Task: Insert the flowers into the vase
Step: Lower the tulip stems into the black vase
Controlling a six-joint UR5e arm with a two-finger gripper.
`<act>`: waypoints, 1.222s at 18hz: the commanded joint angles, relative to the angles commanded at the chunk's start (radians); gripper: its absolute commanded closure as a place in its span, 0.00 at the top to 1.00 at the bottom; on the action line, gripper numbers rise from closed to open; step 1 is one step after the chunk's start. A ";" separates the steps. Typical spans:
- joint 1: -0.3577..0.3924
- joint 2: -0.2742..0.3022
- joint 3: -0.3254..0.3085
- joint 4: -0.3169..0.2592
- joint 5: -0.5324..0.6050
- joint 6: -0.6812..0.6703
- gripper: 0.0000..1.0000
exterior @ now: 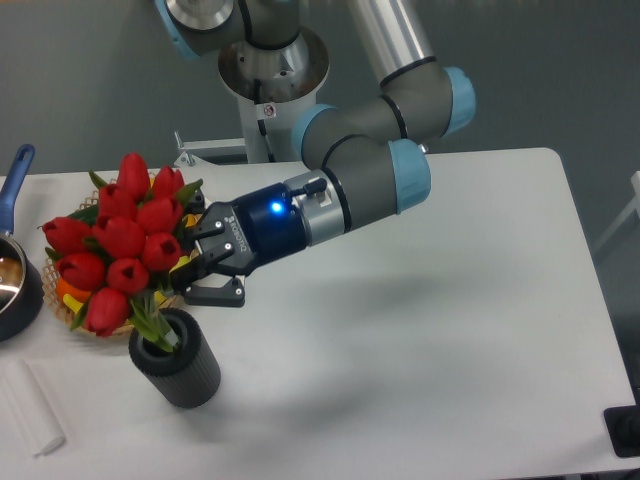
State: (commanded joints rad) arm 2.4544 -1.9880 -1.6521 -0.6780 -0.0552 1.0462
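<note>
One bunch of about ten red tulips, one vase, one pot, one fruit basket

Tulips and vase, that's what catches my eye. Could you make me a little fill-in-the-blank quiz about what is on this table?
1. The buds of the flowers are ____ in colour.
2. The gripper is shut on the ____ of the bunch.
3. The leaf tips hang at the mouth of the dark grey ____, which stands upright.
4. The dark pot at the left edge has a ____ handle.

Missing words: red; stems; vase; blue
</note>
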 joint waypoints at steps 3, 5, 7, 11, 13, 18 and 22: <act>-0.002 0.001 -0.012 -0.002 0.008 0.000 0.37; -0.014 0.001 -0.014 -0.003 0.008 0.000 0.37; -0.015 0.011 -0.026 -0.003 0.008 -0.002 0.37; -0.017 0.003 -0.048 -0.003 0.018 0.003 0.37; -0.018 -0.008 -0.049 -0.003 0.040 0.005 0.37; -0.020 -0.043 -0.057 -0.002 0.051 0.011 0.38; -0.018 -0.072 -0.060 -0.003 0.074 0.047 0.38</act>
State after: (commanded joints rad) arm 2.4360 -2.0600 -1.7119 -0.6811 0.0183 1.0937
